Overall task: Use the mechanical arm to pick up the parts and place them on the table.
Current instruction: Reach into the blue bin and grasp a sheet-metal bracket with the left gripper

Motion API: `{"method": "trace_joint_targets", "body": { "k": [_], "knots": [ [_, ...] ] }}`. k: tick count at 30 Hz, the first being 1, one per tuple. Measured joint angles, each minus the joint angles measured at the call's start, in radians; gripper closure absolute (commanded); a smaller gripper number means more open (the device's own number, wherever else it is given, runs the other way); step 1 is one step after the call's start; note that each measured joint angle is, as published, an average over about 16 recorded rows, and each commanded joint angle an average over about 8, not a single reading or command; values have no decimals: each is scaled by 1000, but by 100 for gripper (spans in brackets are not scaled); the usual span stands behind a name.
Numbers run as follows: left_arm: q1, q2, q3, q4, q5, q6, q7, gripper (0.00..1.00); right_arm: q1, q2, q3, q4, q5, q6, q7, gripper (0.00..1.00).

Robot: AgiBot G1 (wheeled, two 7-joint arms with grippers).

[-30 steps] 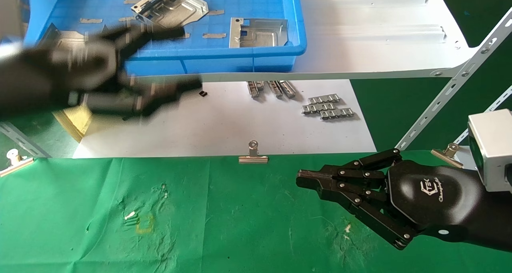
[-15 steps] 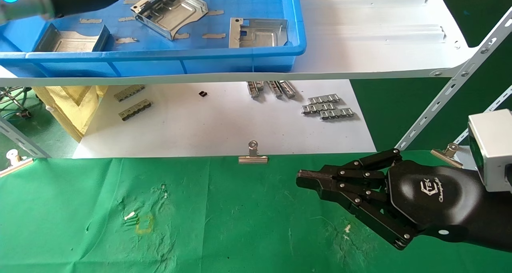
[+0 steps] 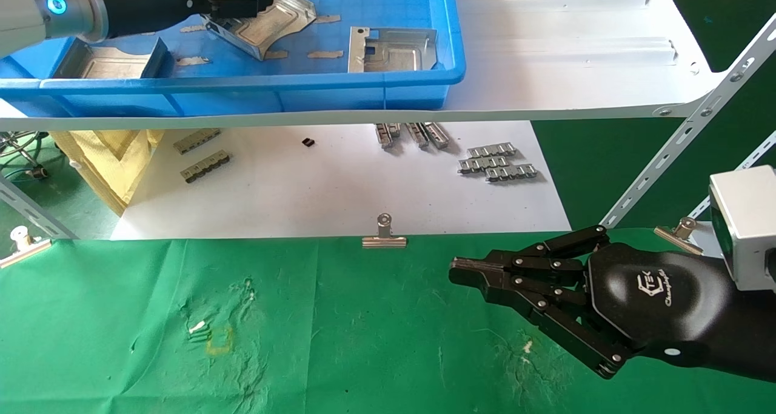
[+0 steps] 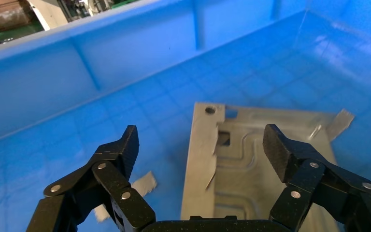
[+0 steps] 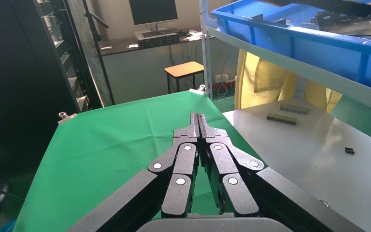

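Observation:
Three silver sheet-metal parts lie in the blue bin (image 3: pixel 339 90): a tilted one at the back (image 3: pixel 273 23), one on the right (image 3: pixel 391 49), and one at the front left (image 3: pixel 112 61). My left gripper (image 3: pixel 242 2) reaches into the bin over the back part. In the left wrist view it (image 4: pixel 203 145) is open, and its fingers straddle one side of that part (image 4: pixel 251 164) without touching it. My right gripper (image 3: pixel 461 271) is shut and empty, parked high over the green table cloth (image 3: pixel 339 341). It also shows in the right wrist view (image 5: pixel 198 118).
The bin stands on a white shelf board (image 3: pixel 576 50) with a slanted metal brace (image 3: pixel 685 135) on the right. Below it, grey ridged strips (image 3: pixel 497 162) lie on white paper. Binder clips (image 3: pixel 383 235) hold the cloth edge. A yellow bag (image 3: pixel 115 159) hangs at the left.
My left arm has moved from in front of the bin and reached into it, ending over the back part. The right arm has not moved.

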Motion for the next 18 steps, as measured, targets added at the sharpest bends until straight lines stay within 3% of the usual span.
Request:
{"method": "trace_joint_targets", "body": {
  "k": [4,6,13,14,18],
  "knots": [
    [-7,-3,6,13,9,3,4,100,0,0,0,0,0,0,0,100],
    [-9,-6,8,17,12,7,5,100,0,0,0,0,0,0,0,93],
    [-13,-13,12,25,18,16,8,100,0,0,0,0,0,0,0,9],
    [-13,-13,13,26,18,16,8,100,0,0,0,0,0,0,0,1],
    [-11,-15,14,29,20,18,8,100,0,0,0,0,0,0,0,0]
  ]
}}
